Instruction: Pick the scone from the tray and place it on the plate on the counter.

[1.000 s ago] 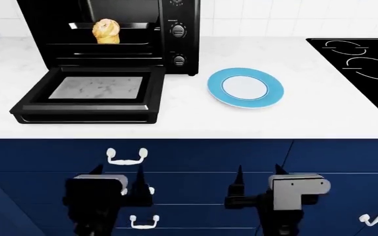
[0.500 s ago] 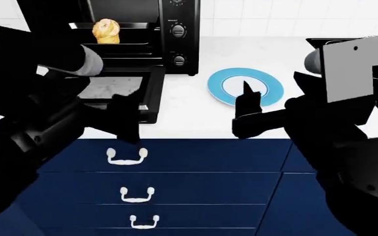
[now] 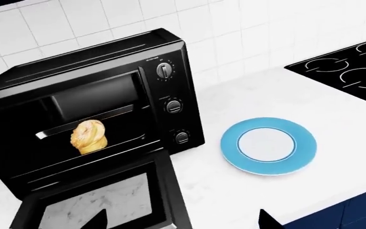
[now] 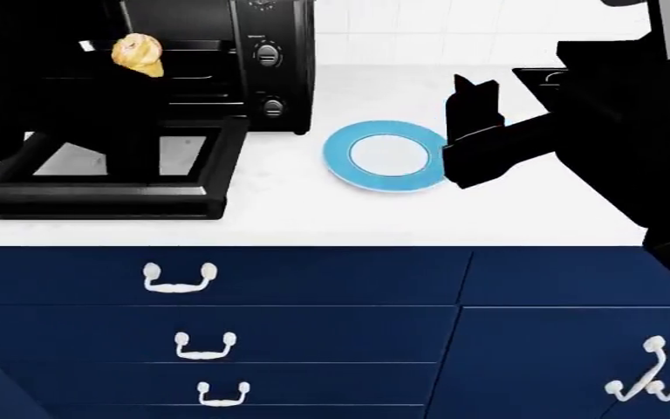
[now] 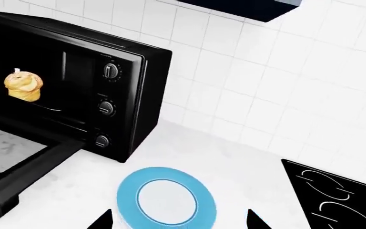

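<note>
- Both arms have risen from in front of the cabinets to counter height, and the head view has shifted so the toaster oven [image 4: 195, 61] sits further to its left than half a second ago.
- Left gripper [image 4: 137, 131]: a dark mass over the open oven door [image 4: 102, 188]; whether its jaws are apart or together I cannot tell.
- Right gripper [image 5: 177, 222]: two finger tips spread apart with nothing between them, still well short of the plate [image 5: 166, 202] (blue rim, pale centre) on the counter [image 4: 311, 214].
- Beyond and above the left gripper, the scone [image 3: 89, 136] stands upright on the tray [image 3: 116, 118] inside the oven, untouched.
- Risks, as I judge them: reaching in could clip the door or the oven's frame, and a hard or off-centre pinch may topple the scone or push it deeper.
</note>
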